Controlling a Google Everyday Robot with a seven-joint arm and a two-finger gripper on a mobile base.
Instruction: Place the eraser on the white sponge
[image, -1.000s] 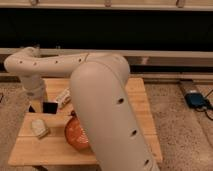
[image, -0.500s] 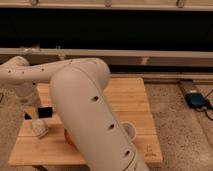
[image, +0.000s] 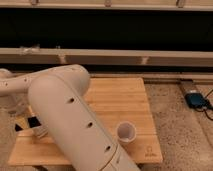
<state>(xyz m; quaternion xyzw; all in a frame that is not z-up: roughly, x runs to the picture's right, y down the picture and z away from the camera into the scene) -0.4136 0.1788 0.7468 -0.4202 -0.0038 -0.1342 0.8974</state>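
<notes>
My gripper (image: 26, 125) is at the far left of the wooden table (image: 125, 100), low over its left edge, and my big white arm (image: 75, 125) hides most of it. A small black block (image: 34, 121) at the gripper looks like the eraser. I cannot tell whether it is held or resting. The white sponge (image: 41, 133) peeks out just below and right of it, mostly covered by the arm. The black block seems to touch or sit just above the sponge.
A translucent white cup (image: 126, 132) stands upright near the table's front right. A blue object (image: 196, 100) lies on the floor to the right. A dark wall with a ledge runs behind the table. The arm covers the table's left front.
The arm has swung further forward and left, lowering the gripper toward the sponge. The cup has come into view and the orange bowl is now hidden behind the arm.
</notes>
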